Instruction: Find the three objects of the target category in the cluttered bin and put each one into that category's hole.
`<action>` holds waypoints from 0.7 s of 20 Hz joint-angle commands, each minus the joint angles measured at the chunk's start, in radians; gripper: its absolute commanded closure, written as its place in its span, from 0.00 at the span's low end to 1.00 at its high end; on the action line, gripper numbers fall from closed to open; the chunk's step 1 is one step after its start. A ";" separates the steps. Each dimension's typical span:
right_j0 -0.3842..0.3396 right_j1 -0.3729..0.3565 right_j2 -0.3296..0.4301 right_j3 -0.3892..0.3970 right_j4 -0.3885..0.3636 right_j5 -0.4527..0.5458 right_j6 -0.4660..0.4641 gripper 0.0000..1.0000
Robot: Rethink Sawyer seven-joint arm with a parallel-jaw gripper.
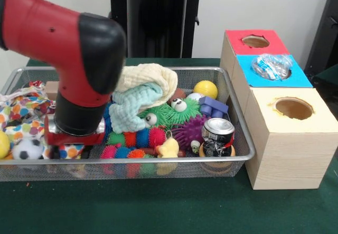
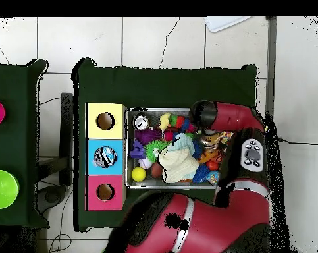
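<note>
Arm (image 1: 79, 59): red and black, coming down from the upper left of the front view and reaching into the left half of the bin; in the overhead view it is curving up from the bottom and bending over the bin's right part.
Gripper (image 1: 74, 139): sitting low among the toys at the lower left of the front view, beneath the black wrist; a red block is showing at its base.
Fingers: showing dark below the red block in the front view; they are wide apart and holding nothing.
Bin (image 1: 240, 131): silver wire-mesh basket resting on the green bench (image 1: 158, 207), just beside the wooden box (image 1: 285, 155).
Bottle (image 1: 271, 66): one clear crinkled plastic bottle is lying in the round hole of the blue panel (image 1: 298, 78), at the upper right of the front view, its top poking above the panel.
Other bottles: none can be made out in the bin.
Red hole (image 1: 255, 41) and yellow hole (image 1: 293, 108): both are showing dark and open.
Bin contents: a cream and mint cloth (image 1: 145, 94) is lying over the middle; a green spiky toy with eyes (image 1: 169, 112) is sitting just beside it; a yellow ball (image 1: 205, 89) is resting near the far right corner; a dented silver can (image 1: 217, 133) is standing at the near right corner.
</note>
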 commanded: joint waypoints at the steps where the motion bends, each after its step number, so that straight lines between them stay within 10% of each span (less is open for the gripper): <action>1: -0.157 -0.040 0.326 0.297 0.206 0.046 0.032 0.00; 14: -0.214 -0.055 0.414 0.391 0.374 0.172 0.101 0.00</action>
